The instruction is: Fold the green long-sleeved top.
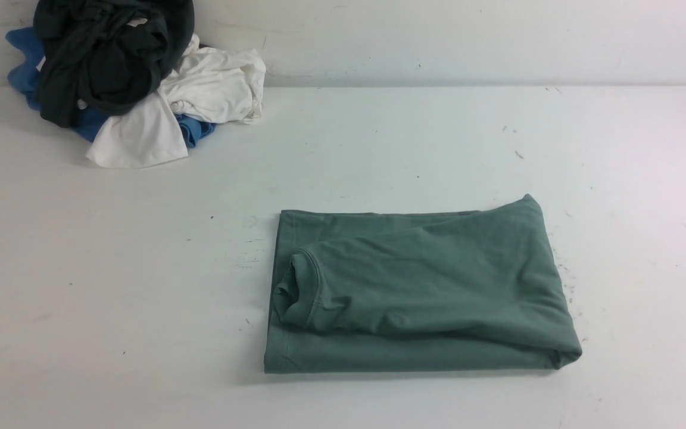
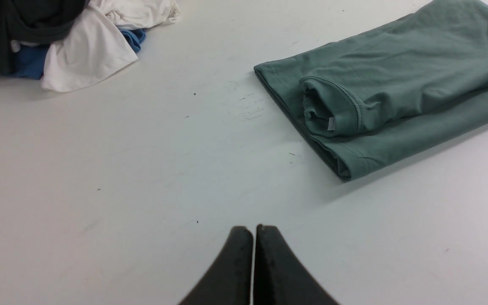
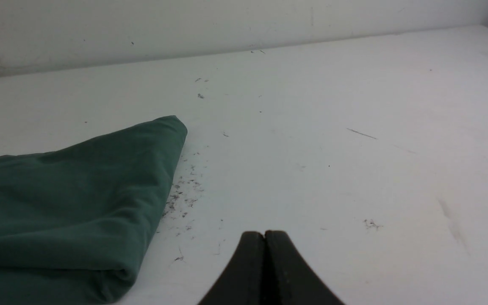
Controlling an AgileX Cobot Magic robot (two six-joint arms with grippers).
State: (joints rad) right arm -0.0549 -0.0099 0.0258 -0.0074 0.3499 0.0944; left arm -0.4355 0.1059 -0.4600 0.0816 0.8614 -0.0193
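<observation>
The green long-sleeved top (image 1: 420, 292) lies folded into a compact rectangle on the white table, right of centre, with its ribbed neck facing left. It also shows in the left wrist view (image 2: 388, 84) and in the right wrist view (image 3: 66, 203). Neither arm shows in the front view. My left gripper (image 2: 254, 231) is shut and empty, over bare table, apart from the top's neck end. My right gripper (image 3: 264, 235) is shut and empty, over bare table beside the top's folded right edge, not touching it.
A pile of other garments sits at the table's far left corner: a blackish-green one (image 1: 105, 53), a white one (image 1: 200, 95) and a blue one (image 1: 24, 65). The wall (image 1: 468, 36) runs along the table's back edge. Small dark specks (image 3: 184, 199) lie by the top's right edge.
</observation>
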